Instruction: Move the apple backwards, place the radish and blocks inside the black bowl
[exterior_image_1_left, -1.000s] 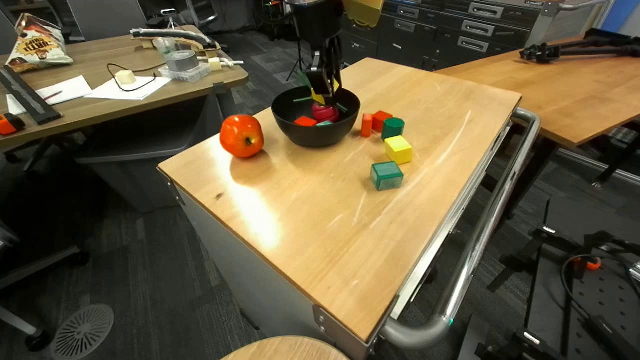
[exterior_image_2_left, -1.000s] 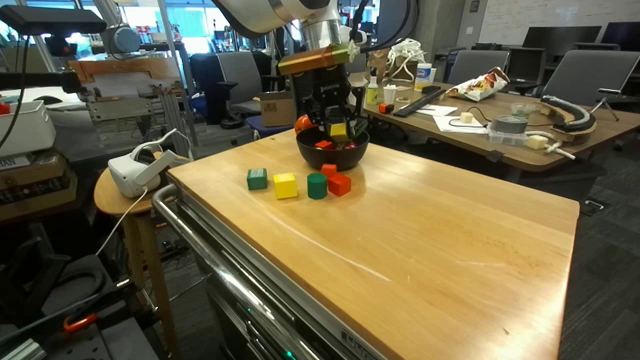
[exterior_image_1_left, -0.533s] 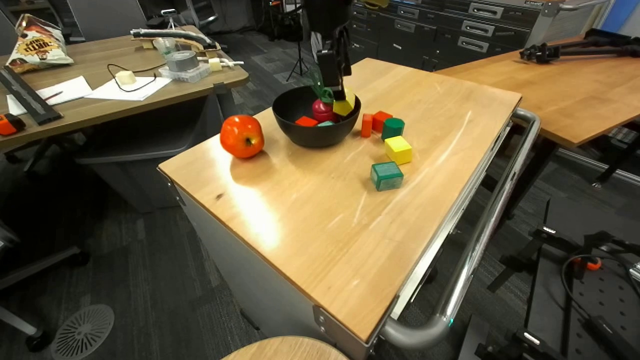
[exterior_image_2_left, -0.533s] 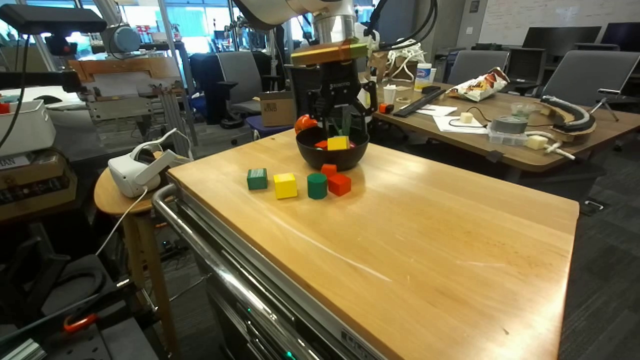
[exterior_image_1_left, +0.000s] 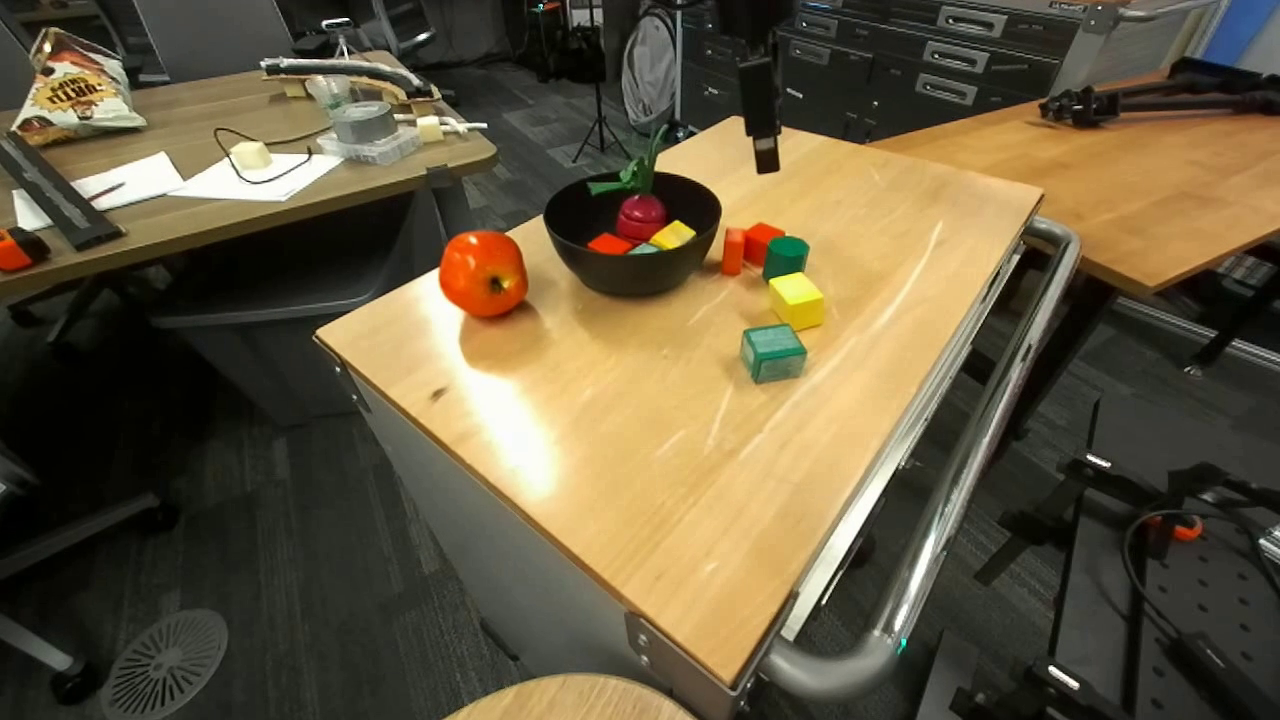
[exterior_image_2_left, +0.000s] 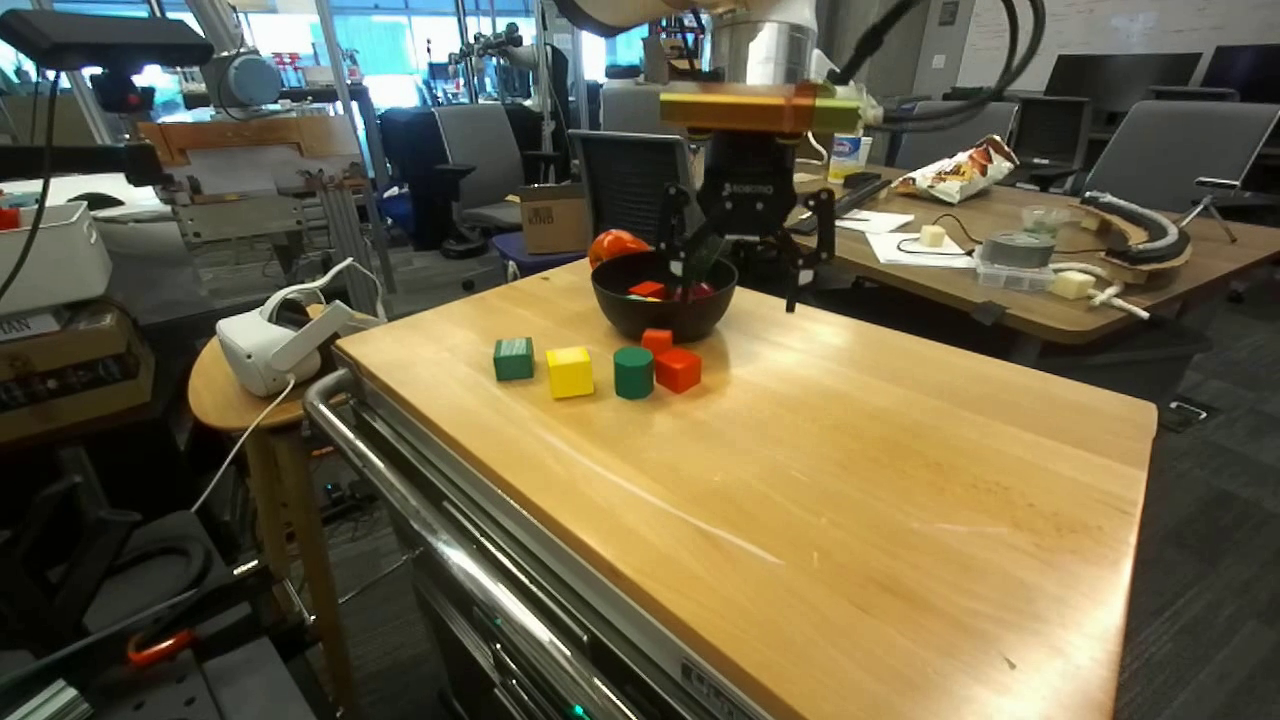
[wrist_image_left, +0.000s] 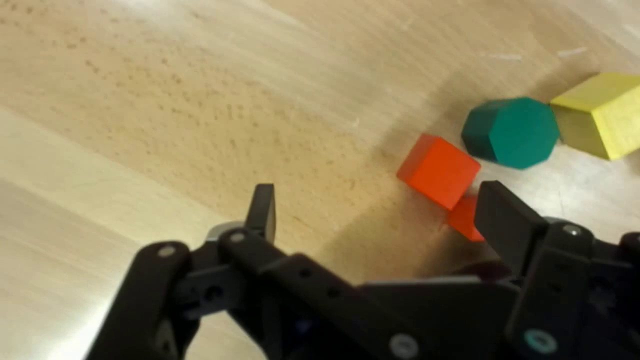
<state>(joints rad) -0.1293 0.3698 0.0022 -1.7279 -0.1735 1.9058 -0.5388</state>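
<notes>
The glossy red apple (exterior_image_1_left: 483, 273) rests on the table left of the black bowl (exterior_image_1_left: 632, 272). Inside the bowl the radish (exterior_image_1_left: 641, 216) stands with its green leaves up, beside a red block (exterior_image_1_left: 609, 244), a yellow block (exterior_image_1_left: 673, 235) and a partly hidden pale green one. Several blocks lie outside near the rim: two red, a green many-sided one (exterior_image_2_left: 633, 372), a yellow cube (exterior_image_2_left: 570, 373) and a teal cube (exterior_image_2_left: 514, 359). My gripper (wrist_image_left: 377, 205) hangs above the table beside the bowl, jaws wide apart with nothing between them. In the wrist view one finger partly covers a red block (wrist_image_left: 464, 218).
A metal handle bar (exterior_image_2_left: 470, 560) runs along the edge of the wooden table (exterior_image_2_left: 900, 480). A stool with a white headset (exterior_image_2_left: 270, 345) stands close to the corner. Another desk (exterior_image_1_left: 400, 190) with a chip bag, tape and papers is behind.
The gripper has opened and let go of the yellow block, which now lies in the bowl. It has risen and moved away from the bowl, rightward in both exterior views.
</notes>
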